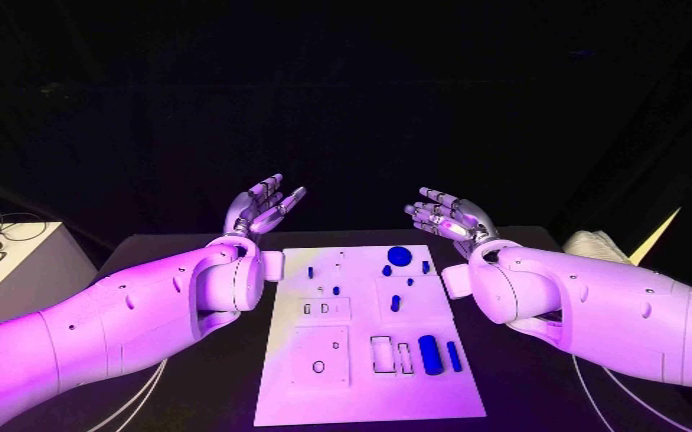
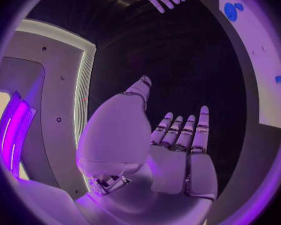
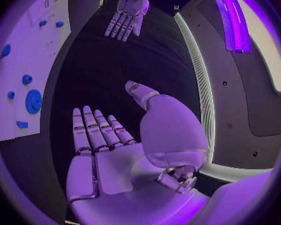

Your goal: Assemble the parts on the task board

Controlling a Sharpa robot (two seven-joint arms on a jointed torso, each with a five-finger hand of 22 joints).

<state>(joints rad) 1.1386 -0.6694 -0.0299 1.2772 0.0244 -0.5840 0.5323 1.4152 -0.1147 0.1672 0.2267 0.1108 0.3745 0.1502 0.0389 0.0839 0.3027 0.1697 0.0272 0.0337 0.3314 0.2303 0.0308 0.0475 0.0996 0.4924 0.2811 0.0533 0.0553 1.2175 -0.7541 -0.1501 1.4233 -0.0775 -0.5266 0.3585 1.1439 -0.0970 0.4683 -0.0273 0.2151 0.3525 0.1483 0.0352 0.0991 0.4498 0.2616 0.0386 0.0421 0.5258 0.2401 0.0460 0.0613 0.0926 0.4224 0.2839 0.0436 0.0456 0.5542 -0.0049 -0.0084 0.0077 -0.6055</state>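
Observation:
The white task board [image 1: 361,392] lies flat in the middle of the black table. Several small blue parts lie on it: a round disc [image 1: 400,255] near its far edge, small pegs [image 1: 395,302] in the middle, and two long bars [image 1: 430,354] at the near right. My left hand [image 1: 261,206] is raised beyond the board's far left corner, fingers spread, holding nothing. My right hand [image 1: 449,218] is raised past the far right corner, fingers apart and empty. The left wrist view shows my left hand [image 2: 172,150] flat and open. In the right wrist view my right hand [image 3: 109,145] is likewise open, with the board [image 3: 15,105] beside it.
A pale box [image 1: 32,262] stands off the table's left side. A light object [image 1: 594,244] lies at the table's right edge. Black table surface [image 1: 216,372] runs along both sides of the board.

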